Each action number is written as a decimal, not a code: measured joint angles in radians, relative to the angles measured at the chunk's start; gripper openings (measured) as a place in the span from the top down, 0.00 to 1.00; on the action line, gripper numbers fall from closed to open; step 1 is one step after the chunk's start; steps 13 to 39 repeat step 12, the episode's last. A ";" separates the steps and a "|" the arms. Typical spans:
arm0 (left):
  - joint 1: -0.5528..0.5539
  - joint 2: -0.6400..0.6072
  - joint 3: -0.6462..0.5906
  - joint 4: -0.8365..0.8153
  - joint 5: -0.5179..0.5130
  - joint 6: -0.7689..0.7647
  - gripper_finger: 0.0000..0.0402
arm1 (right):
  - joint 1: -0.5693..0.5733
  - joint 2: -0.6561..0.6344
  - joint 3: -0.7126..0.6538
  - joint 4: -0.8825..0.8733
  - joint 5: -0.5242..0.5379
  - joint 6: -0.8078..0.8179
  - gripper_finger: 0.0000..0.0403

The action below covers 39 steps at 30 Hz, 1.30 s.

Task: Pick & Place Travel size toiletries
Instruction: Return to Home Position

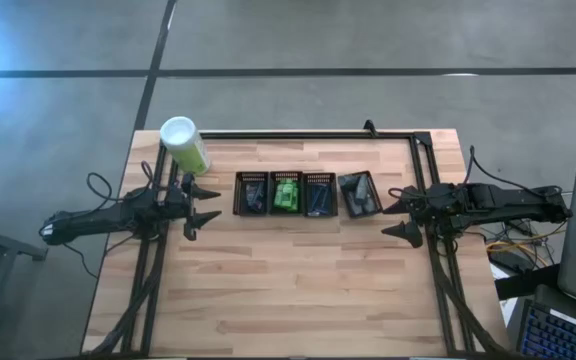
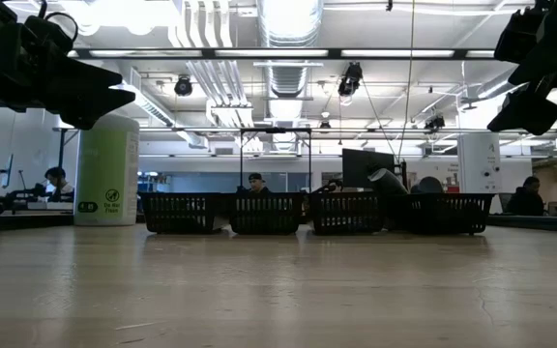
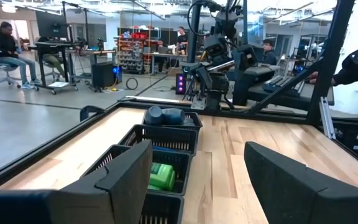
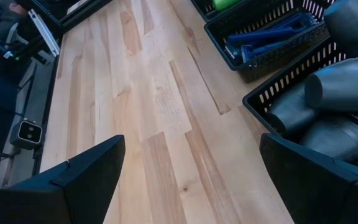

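Note:
Four black mesh bins stand in a row at the table's middle. From left to right they hold dark navy tubes (image 1: 252, 194), bright green tubes (image 1: 287, 193), thin blue razors (image 1: 318, 194) and grey oval bottles (image 1: 359, 193). My left gripper (image 1: 211, 203) hovers open just left of the row, above the table. The left wrist view looks along the row past the green tubes (image 3: 162, 176) to the grey bottles (image 3: 165, 116). My right gripper (image 1: 390, 219) hovers open just right of the row, with the grey bottles (image 4: 337, 93) and razors (image 4: 269, 37) showing ahead of it.
A tall pale-green canister with a white cap (image 1: 185, 144) stands near the table's far left corner, behind my left arm. A black frame rail (image 1: 308, 133) runs along the far edge. Bare wood (image 1: 298, 280) lies between the bins and the near edge. People sit in the room beyond.

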<state>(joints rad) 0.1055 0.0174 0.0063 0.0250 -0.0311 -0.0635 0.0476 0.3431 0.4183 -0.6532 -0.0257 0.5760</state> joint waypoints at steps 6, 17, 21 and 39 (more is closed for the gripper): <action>0.000 0.000 0.000 0.000 0.000 0.000 0.35 | 0.000 0.000 0.000 0.000 0.000 0.000 0.09; 0.000 0.000 0.000 0.000 0.000 0.000 0.35 | 0.000 -0.006 -0.001 0.007 0.001 0.013 0.09; 0.000 0.000 0.000 0.000 0.000 0.000 0.35 | 0.000 -0.006 -0.001 0.007 0.001 0.013 0.09; 0.000 0.000 0.000 0.000 0.000 0.000 0.35 | 0.000 -0.006 -0.001 0.007 0.001 0.013 0.09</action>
